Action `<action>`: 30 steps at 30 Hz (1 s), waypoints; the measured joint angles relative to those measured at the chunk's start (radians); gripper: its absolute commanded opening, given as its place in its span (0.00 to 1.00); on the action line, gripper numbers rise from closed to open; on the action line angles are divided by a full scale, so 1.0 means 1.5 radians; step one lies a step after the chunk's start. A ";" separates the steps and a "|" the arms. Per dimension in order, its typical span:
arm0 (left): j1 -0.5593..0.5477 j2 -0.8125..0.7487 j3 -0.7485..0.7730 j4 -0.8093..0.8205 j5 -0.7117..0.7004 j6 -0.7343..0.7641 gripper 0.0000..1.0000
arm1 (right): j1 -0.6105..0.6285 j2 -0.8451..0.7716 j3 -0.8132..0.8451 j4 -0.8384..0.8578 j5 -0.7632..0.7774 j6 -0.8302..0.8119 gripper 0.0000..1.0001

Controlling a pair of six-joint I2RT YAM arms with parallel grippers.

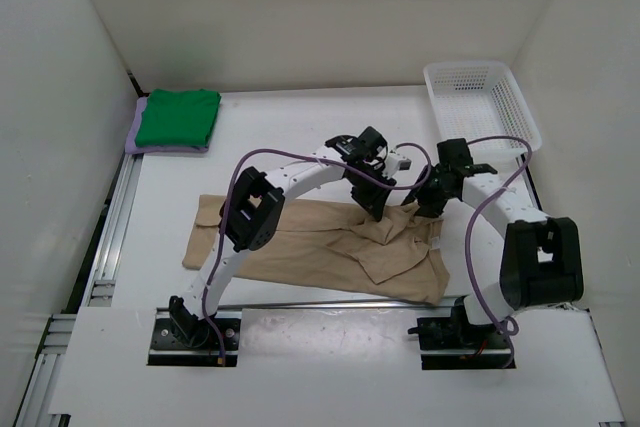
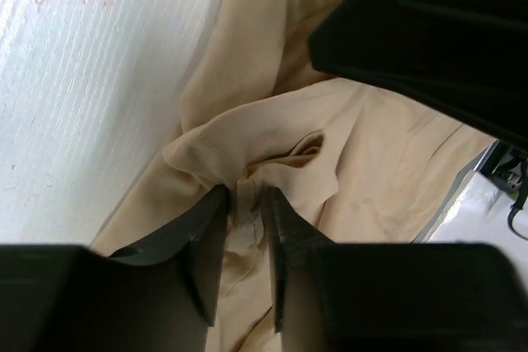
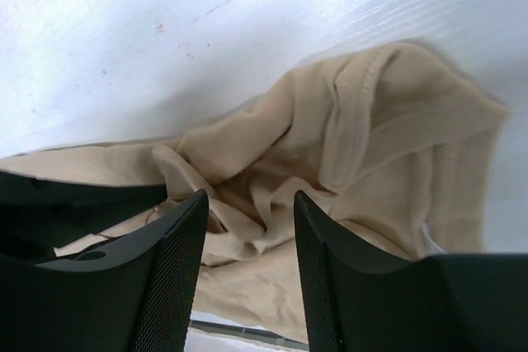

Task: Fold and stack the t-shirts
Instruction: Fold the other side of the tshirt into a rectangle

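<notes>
My left gripper pinches a fold of the beige t-shirt, spread mid-table. My right gripper hangs open over its bunched edge. Green t-shirt lies atop lavender t-shirt, 10 o'clock.

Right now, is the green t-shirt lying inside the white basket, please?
No, the green t-shirt sits on the lavender t-shirt at far left, apart from the basket.

The white worktop carries three things. A beige shirt lies spread and rumpled across its middle, towards the near edge. A folded lavender shirt sits in the far left corner, a folded green shirt stacked on it. A white mesh basket stands in the far right corner.
</notes>
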 measured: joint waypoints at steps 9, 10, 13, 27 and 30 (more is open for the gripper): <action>0.001 -0.006 -0.036 -0.001 0.003 -0.001 0.11 | 0.002 0.048 -0.007 0.013 -0.045 0.023 0.26; 0.001 -0.009 -0.036 -0.001 0.003 -0.001 0.11 | 0.002 0.048 -0.008 0.013 -0.046 0.024 0.17; 0.001 -0.028 -0.044 -0.003 0.003 -0.001 0.11 | 0.002 0.048 -0.008 0.013 -0.048 0.034 0.00; -0.028 -0.171 -0.156 -0.019 -0.036 0.001 0.24 | 0.154 -0.161 -0.071 -0.103 0.093 0.068 0.06; -0.034 -0.171 -0.182 -0.021 -0.039 0.002 0.36 | 0.184 -0.210 -0.116 -0.132 0.119 0.099 0.19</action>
